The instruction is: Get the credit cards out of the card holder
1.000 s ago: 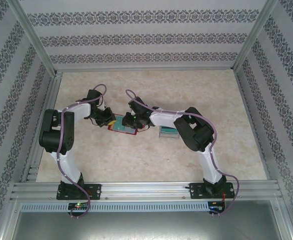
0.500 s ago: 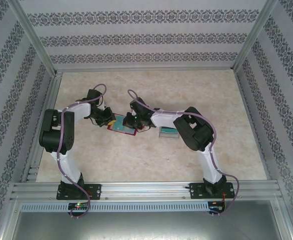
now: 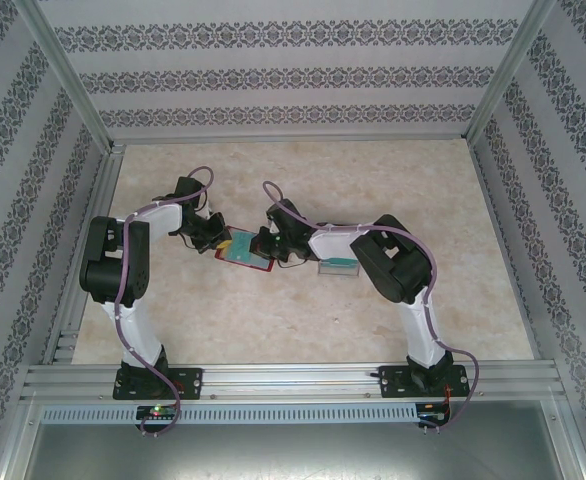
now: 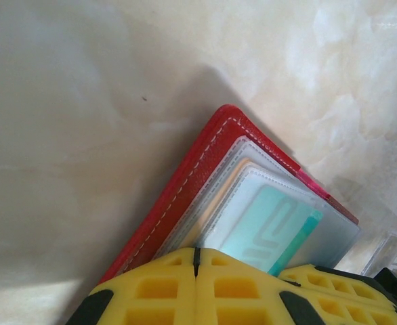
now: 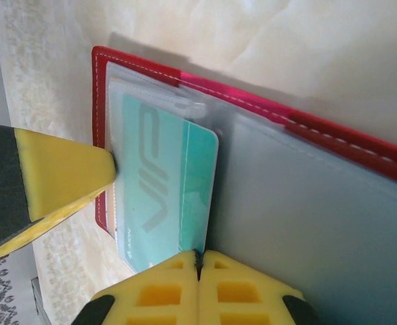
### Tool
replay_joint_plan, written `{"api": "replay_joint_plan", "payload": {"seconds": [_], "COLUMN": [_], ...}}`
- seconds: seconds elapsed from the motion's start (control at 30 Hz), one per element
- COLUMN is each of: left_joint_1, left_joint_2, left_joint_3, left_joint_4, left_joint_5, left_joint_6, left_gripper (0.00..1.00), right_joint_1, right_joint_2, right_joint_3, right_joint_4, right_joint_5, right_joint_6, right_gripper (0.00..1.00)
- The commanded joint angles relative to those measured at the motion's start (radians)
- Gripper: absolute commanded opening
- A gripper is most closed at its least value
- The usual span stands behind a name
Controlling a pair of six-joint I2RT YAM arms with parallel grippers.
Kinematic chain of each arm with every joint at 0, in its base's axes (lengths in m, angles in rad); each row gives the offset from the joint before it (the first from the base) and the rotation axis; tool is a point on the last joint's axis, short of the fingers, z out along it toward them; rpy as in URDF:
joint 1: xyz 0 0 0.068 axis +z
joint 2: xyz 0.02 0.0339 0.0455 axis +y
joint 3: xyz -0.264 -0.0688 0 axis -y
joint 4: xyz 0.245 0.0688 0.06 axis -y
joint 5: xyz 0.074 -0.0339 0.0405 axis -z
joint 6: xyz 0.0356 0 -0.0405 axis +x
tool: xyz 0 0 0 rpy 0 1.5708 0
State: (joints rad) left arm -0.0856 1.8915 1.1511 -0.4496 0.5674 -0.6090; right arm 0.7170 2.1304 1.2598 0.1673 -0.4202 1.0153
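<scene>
The teal card (image 5: 161, 183) sits in the outer clear pocket of the card holder (image 5: 334, 145), which lies open and flat on the table (image 4: 63, 135) between the two arms. Most of the card is under the plastic. A brighter strip along one long edge is bare, on the side towards the holder's fold, so the pocket appears to open that way. The card's long axis runs straight at the right gripper (image 5: 199, 261), whose yellow fingers are pressed together with their seam right at the card's near corner. They look to be pinching that corner, though the contact itself is hidden under the pads.

On the far side of the card is the left gripper (image 4: 195, 256), its fingers also pressed together and resting on the holder's outer red edge. It seems to be pinning the holder down. Whether it also grips a leaf I cannot tell.

The coming pull therefore depends on one thing: the card has to slide across its short axis, towards the fold and the right arm's side, away from the left gripper. A pull along the long axis would likely drag on the pocket seam. The right arm is the nearer one for this. Another card (image 3: 335, 267) already lies in a clear box on the table, just beside the right arm.
</scene>
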Motion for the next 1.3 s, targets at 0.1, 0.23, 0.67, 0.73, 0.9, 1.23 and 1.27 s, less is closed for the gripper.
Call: {"api": "replay_joint_plan", "payload": {"seconds": [0.1, 0.23, 0.67, 0.73, 0.9, 1.23, 1.27], "left_joint_1": [-0.008, -0.008, -0.009, -0.009, -0.009, -0.009, -0.009], "left_joint_2": [0.058, 0.057, 0.054, 0.054, 0.055, 0.055, 0.056], "left_joint_3": [-0.011, -0.010, -0.013, -0.013, -0.013, -0.009, -0.009], "left_joint_4": [-0.082, -0.083, -0.087, -0.086, -0.083, -0.085, -0.087], "left_joint_5": [-0.080, -0.078, -0.072, -0.069, -0.064, -0.064, -0.065], "left_joint_6": [0.012, 0.015, 0.022, 0.022, 0.020, 0.022, 0.022], "left_gripper": [0.02, 0.02, 0.02, 0.02, 0.02, 0.02, 0.02], "right_joint_1": [-0.016, -0.015, 0.001, 0.001, 0.003, 0.007, 0.006], "right_joint_2": [-0.047, -0.051, 0.015, 0.023, 0.031, 0.046, 0.040], "right_joint_3": [-0.066, -0.075, -0.024, -0.022, -0.015, 0.001, -0.005], "right_joint_4": [-0.019, -0.012, 0.088, 0.098, 0.115, 0.115, 0.115], "right_joint_5": [0.006, 0.006, 0.008, 0.013, 0.017, 0.018, 0.020], "right_joint_6": [0.002, 0.004, 0.050, 0.061, 0.066, 0.069, 0.069], "right_gripper": [0.00, 0.00, 0.20, 0.20, 0.20, 0.07, 0.04]}}
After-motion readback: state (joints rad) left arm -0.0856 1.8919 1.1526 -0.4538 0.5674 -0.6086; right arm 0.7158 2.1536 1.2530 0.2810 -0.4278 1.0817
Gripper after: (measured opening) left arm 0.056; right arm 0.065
